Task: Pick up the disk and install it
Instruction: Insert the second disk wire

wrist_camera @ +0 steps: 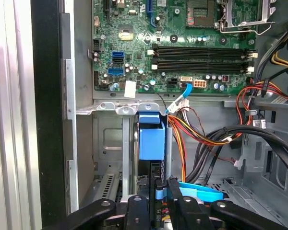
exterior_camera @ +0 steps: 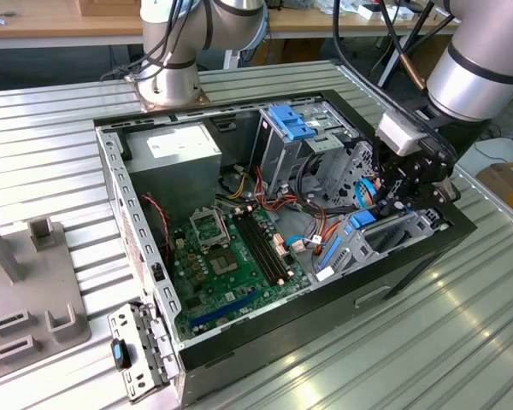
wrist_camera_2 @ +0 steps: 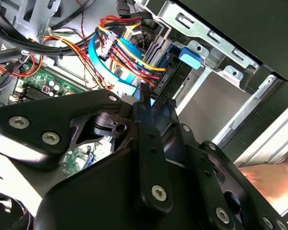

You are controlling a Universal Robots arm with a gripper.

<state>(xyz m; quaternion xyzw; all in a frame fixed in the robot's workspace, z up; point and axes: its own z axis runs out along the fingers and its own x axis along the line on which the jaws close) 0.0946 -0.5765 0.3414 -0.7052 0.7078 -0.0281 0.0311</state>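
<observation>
The disk (wrist_camera: 156, 170) stands on edge in the metal drive bay (exterior_camera: 398, 231) at the case's corner on the exterior view's right. Its blue bracket rail (wrist_camera: 151, 136) faces the motherboard. My gripper (wrist_camera: 158, 184) reaches down into this bay, and its black fingers (wrist_camera: 137, 211) sit close on either side of the disk's near edge, opening to release it. The second wrist view shows the gripper (wrist_camera_2: 156, 98) with its fingertips against the blue rail (wrist_camera_2: 172, 57) beside a bundle of coloured power wires (wrist_camera_2: 125, 52). In the exterior view the gripper (exterior_camera: 402, 192) hangs just over the bay.
The open computer case (exterior_camera: 137, 256) holds a green motherboard (exterior_camera: 231, 256), a grey power-supply box (exterior_camera: 175, 154), a blue-topped drive cage (exterior_camera: 291, 128) and loose cables (exterior_camera: 312, 235). Another arm's base (exterior_camera: 167, 81) stands behind the case. A grey fixture (exterior_camera: 26, 282) and a detached panel (exterior_camera: 137, 350) lie at the exterior view's left.
</observation>
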